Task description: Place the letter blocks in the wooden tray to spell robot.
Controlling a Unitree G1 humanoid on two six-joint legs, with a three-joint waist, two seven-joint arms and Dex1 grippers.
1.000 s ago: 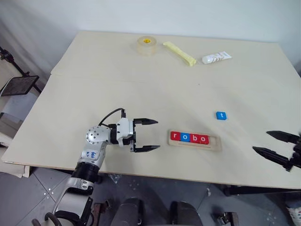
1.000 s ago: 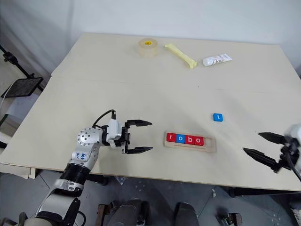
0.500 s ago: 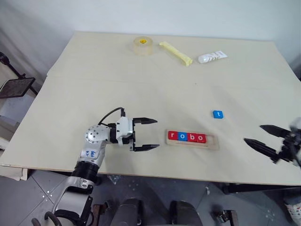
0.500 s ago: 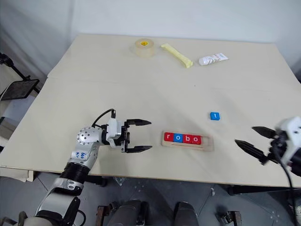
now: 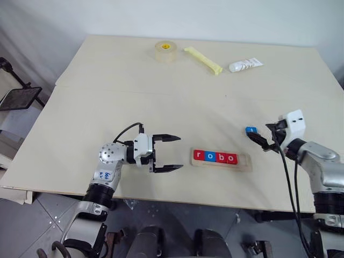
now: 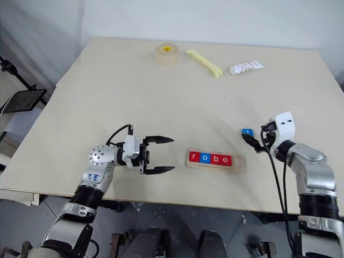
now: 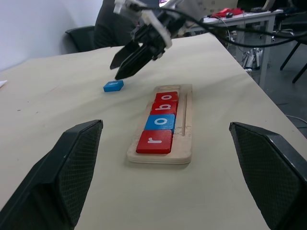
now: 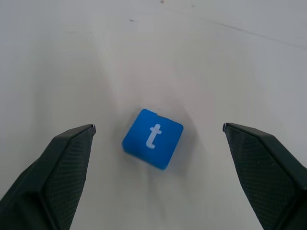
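Right gripper [image 6: 251,141] sits wide open just short of the blue t block [image 8: 152,138], nothing held; the wrist view shows the tile lying flat on the counter [image 5: 134,80] between the two fingers [image 8: 53,172], not touched yet, which looks like lining up for a pinch. Taking the wooden tray [image 5: 222,160] as the clock centre in the head view, the t block is at about 1 o'clock, near but clearly apart from the tray. Tray already carries r, o, b, o [image 5: 215,156] packed from its 9 o'clock end, red-blue-red-red, so the free slot is at the 3 o'clock end, which is presumably why the right arm is working this last piece. Left gripper [image 5: 167,153] is open and empty too, hovering at the tray's 9 o'clock with its fingers pointing along the tray; my guess is it's parked as a stop against the tray sliding, but it isn't touching it. Tape roll [image 5: 165,50], pale yellow stick [image 5: 204,60] and a white tube [image 5: 245,65] lie well apart at the far edge, around 11 to 1 o'clock, out of play. Next move needs a square close on the tile's edges; the block sits rotated relative to the fingers, so it may twist when pinched.
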